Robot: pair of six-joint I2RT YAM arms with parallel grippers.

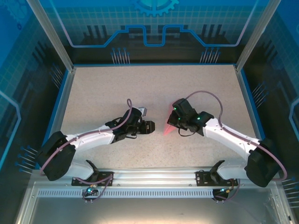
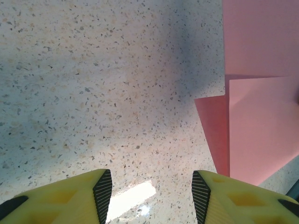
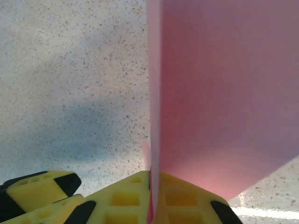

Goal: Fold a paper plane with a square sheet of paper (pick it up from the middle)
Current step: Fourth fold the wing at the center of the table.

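My paper (image 2: 261, 140) is plain pink-red, with one darker red flap. My table (image 2: 93, 93) is beige with dark speckles. My left fingers (image 2: 60, 200) are yellow with black ribbed pads (image 2: 103, 193), and my right fingers (image 3: 126, 200) are yellow too.

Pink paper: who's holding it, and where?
The right end effector pinches the paper by one edge, shut on it. The left end effector is open and holds nothing.

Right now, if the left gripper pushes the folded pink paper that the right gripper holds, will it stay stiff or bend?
Probably bend: the folded paper looks thin, though its creases may stiffen it. It seems light: the shut right gripper holds it up with one pinch. A push from the open left gripper would likely swing it.
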